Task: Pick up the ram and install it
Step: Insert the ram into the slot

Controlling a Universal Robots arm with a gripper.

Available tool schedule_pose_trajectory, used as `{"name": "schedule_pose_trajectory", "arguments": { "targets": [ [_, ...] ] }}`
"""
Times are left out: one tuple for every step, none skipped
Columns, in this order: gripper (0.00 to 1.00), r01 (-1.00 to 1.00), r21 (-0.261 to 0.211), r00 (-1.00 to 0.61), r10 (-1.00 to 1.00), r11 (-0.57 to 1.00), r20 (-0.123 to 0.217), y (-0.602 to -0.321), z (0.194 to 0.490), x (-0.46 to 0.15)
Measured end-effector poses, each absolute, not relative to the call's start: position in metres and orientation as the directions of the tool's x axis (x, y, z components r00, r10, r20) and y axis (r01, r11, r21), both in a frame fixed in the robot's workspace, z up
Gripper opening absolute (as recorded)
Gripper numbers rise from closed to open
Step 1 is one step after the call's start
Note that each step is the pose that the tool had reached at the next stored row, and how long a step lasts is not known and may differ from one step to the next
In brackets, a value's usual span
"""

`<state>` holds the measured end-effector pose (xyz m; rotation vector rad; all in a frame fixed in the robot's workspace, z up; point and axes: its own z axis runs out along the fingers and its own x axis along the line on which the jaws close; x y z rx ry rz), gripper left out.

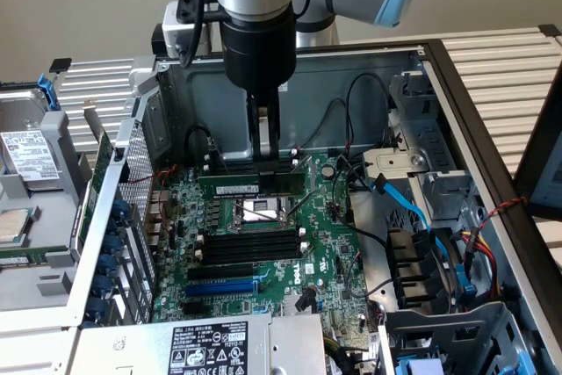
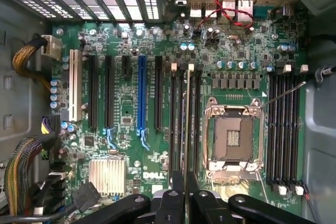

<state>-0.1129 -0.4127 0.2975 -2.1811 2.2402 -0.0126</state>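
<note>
The claw (image 1: 265, 157), clamped narrow on the ram (image 1: 235, 188), holds it upright directly beneath itself, its edge lined up with a black memory slot (image 2: 172, 124).

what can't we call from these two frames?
- Exterior view: whether the ram touches a slot; the stick and pincer hide what lies beneath.
- Wrist view: the slot under the ram, covered by the edge-on stick.
- Exterior view: the ram's label text, too small.
</note>
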Motion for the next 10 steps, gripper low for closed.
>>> {"name": "schedule_pose_trajectory", "arguments": {
  "targets": [
    [0.14,-1.000,-0.016,-0.026,-1.000,0.026,-0.005,-0.4127,0.2958,-0.1129],
    [0.14,-1.000,-0.016,-0.026,-1.000,0.026,-0.005,-0.4127,0.2941,-0.1129],
    [0.14,-1.000,-0.016,-0.025,-1.000,0.025,-0.005,-0.4127,0.2923,-0.1129],
    [0.14,-1.000,-0.016,-0.024,-1.000,0.024,-0.005,-0.4127,0.2906,-0.1129],
    [0.14,-1.000,-0.016,-0.024,-1.000,0.024,-0.005,-0.4128,0.2892,-0.1128],
    [0.14,-1.000,-0.016,-0.023,-1.000,0.023,-0.005,-0.4131,0.2882,-0.1128],
    [0.14,-1.000,-0.016,-0.023,-1.000,0.023,-0.006,-0.4135,0.2875,-0.1128],
    [0.14,-1.000,-0.015,-0.022,-1.000,0.023,-0.007,-0.4142,0.2870,-0.1128],
    [0.14,-1.000,-0.015,-0.022,-1.000,0.022,-0.008,-0.4148,0.2863,-0.1129],
    [0.14,-1.000,-0.014,-0.021,-1.000,0.021,-0.010,-0.4155,0.2858,-0.1129]
  ]
}}
